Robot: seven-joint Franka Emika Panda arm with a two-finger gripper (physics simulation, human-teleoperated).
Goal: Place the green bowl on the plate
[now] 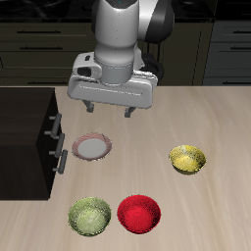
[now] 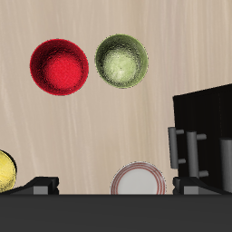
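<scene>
The green bowl (image 1: 89, 216), olive and mottled, sits empty near the table's front edge, right beside a red bowl (image 1: 138, 214). The wrist view also shows the green bowl (image 2: 121, 61), upright and untouched. The plate (image 1: 91, 147), pink-rimmed with a pale centre, lies farther back next to the black cabinet; the wrist view has the plate (image 2: 139, 179) partly cut off. My gripper (image 1: 110, 108) hangs open and empty above the table, behind the plate and well away from the green bowl. Its fingers (image 2: 41, 185) stand wide apart.
A yellow bowl (image 1: 186, 159) rests apart from the others, and its edge shows as the yellow bowl (image 2: 4, 170) in the wrist view. The red bowl (image 2: 60, 66) nearly touches the green one. A black cabinet with drawer handles (image 1: 29, 147) stands beside the plate.
</scene>
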